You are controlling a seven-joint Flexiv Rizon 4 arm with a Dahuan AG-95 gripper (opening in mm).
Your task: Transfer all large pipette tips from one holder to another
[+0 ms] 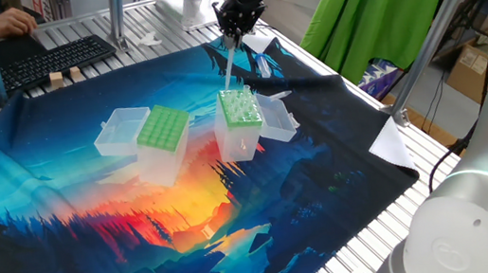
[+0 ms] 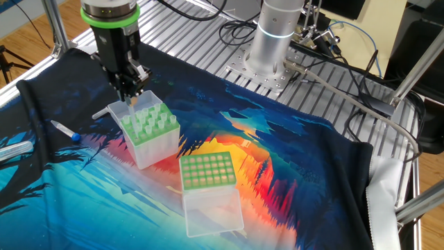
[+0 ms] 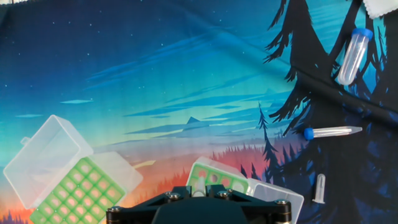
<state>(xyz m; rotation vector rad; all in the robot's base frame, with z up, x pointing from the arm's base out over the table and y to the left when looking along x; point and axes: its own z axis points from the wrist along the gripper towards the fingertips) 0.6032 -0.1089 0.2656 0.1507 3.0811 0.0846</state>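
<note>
A tip (image 1: 230, 63) is held in the narrowed pincer (image 1: 232, 39), hanging point-down just above the holder (image 1: 240, 108) with wide holes, where other tips stand. The second holder (image 1: 163, 129) lies nearby on the tabletop (image 1: 64, 219). The tip should be lifted straight up until clear, then carried level to avoid swinging.
</note>
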